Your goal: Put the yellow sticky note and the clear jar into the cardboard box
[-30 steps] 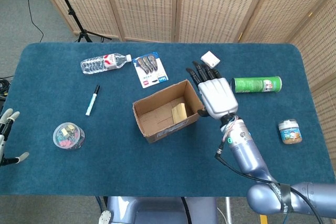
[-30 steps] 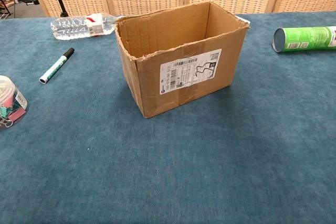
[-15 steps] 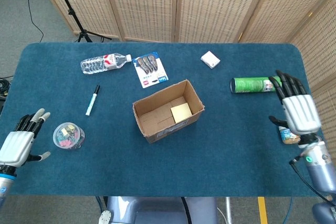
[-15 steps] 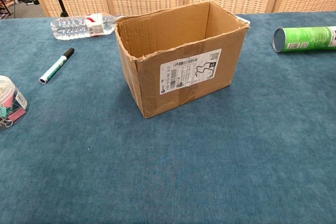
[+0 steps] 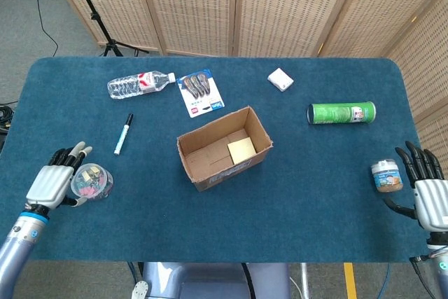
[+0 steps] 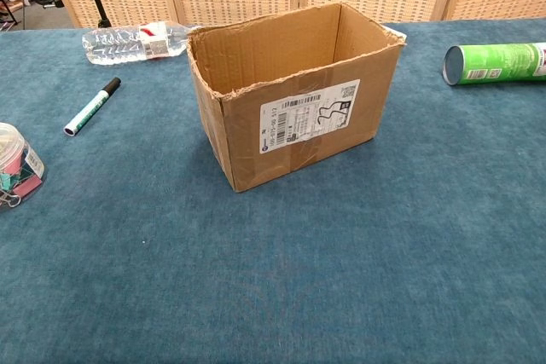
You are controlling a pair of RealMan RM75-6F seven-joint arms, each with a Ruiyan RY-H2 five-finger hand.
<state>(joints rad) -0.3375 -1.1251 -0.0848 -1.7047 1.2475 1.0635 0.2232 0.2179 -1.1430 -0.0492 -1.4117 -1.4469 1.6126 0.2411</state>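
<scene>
The open cardboard box [image 5: 224,148] stands mid-table, also close up in the chest view [image 6: 294,91]. The yellow sticky note [image 5: 241,149] lies inside it on the floor. The clear jar [image 5: 93,181] of coloured clips stands at the front left; only its edge [image 6: 17,164] shows in the chest view. My left hand [image 5: 54,181] is open just left of the jar, fingers spread toward it, holding nothing. My right hand [image 5: 425,191] is open at the table's right front edge, empty. Neither hand shows in the chest view.
A small labelled jar [image 5: 386,175] lies on its side beside my right hand. A green can [image 5: 341,113] lies on its side at the right. A marker [image 5: 123,133], a water bottle [image 5: 140,83], a card pack [image 5: 200,92] and a white block [image 5: 280,79] lie farther back.
My right hand has left the box, with the sticky note lying inside, and drawn back to the right front edge. My left hand has come in from the left edge up to the clear jar.
</scene>
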